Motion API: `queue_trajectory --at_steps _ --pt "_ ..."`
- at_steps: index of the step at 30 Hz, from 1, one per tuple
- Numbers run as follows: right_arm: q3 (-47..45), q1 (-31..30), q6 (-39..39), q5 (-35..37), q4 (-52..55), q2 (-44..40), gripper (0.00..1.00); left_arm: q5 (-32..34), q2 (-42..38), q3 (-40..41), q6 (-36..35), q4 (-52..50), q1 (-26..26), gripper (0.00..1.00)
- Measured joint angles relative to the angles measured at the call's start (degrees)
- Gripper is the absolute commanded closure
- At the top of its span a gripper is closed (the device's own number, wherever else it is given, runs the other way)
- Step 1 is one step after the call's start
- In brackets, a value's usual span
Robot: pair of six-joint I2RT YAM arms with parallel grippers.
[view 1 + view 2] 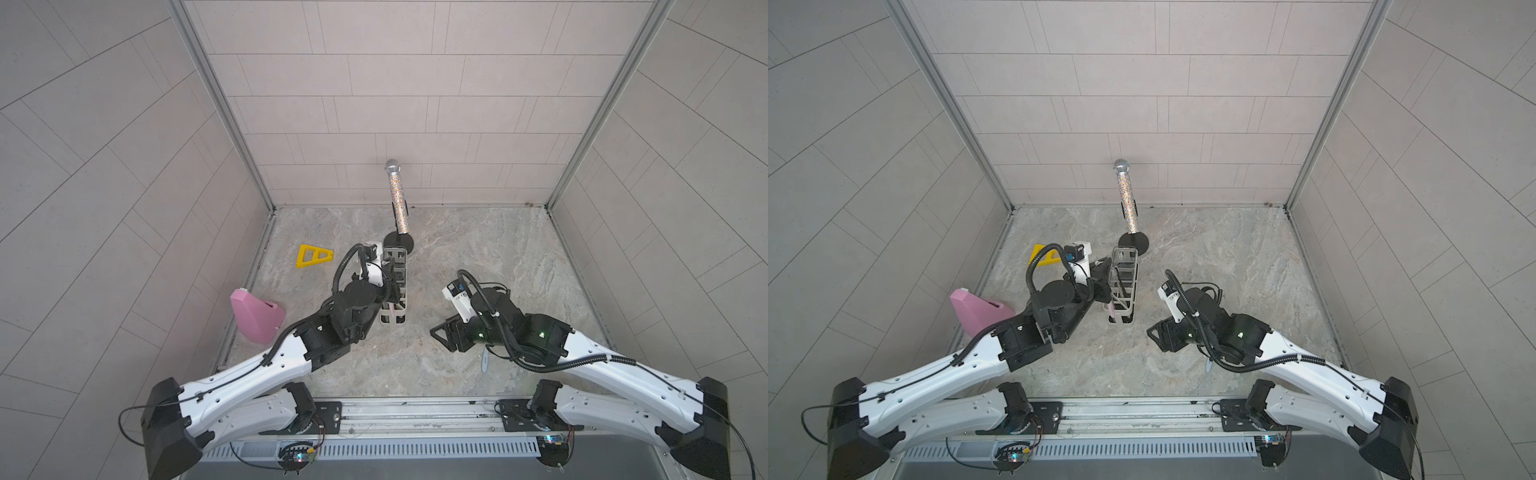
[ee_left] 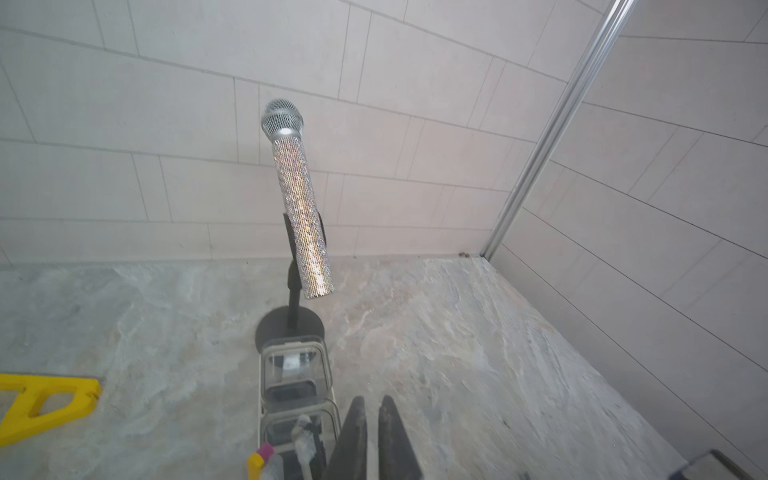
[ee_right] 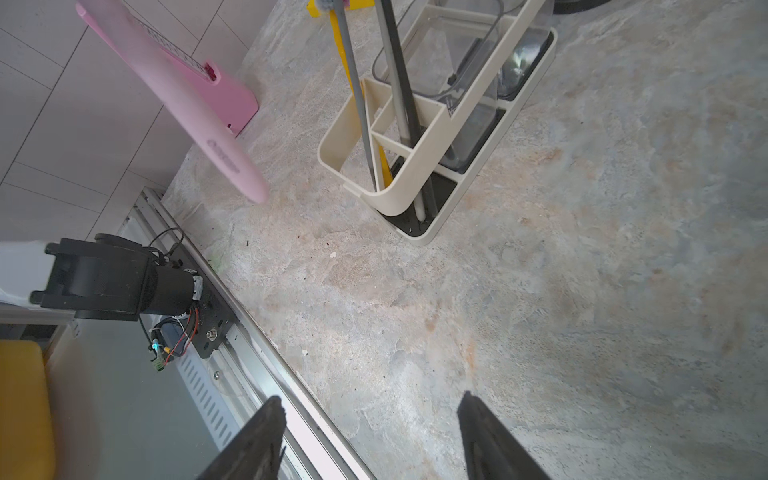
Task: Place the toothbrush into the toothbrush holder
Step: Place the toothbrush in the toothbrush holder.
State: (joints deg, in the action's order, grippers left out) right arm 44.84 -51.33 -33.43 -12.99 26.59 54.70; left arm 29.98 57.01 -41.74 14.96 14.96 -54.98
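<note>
Left gripper shut, holding nothing, beside the toothbrush holder. Toothbrushes stand in its end section. Right gripper wide open, empty, above the table.

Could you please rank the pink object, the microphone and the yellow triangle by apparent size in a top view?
1. pink object and microphone: too alike to rank, since the microphone rises toward the camera.
2. yellow triangle: clearly smallest.

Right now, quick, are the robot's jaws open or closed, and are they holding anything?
Left gripper: jaws closed, nothing seen between them.
Right gripper: jaws open, holding nothing.
</note>
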Motion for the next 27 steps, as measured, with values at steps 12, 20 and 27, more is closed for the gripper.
queue_trajectory --at_steps 12,20,27 --pt "0.0 0.0 0.0 0.2 0.0 1.2 0.31 5.7 7.2 6.8 -7.6 22.4 0.0 0.99" --pt "0.0 0.3 0.0 0.2 0.0 1.4 0.31 7.0 10.4 9.0 -7.6 29.6 0.0 0.98" --pt "0.0 0.3 0.0 0.2 0.0 1.4 0.31 7.9 12.2 10.8 -8.2 32.9 0.0 0.98"
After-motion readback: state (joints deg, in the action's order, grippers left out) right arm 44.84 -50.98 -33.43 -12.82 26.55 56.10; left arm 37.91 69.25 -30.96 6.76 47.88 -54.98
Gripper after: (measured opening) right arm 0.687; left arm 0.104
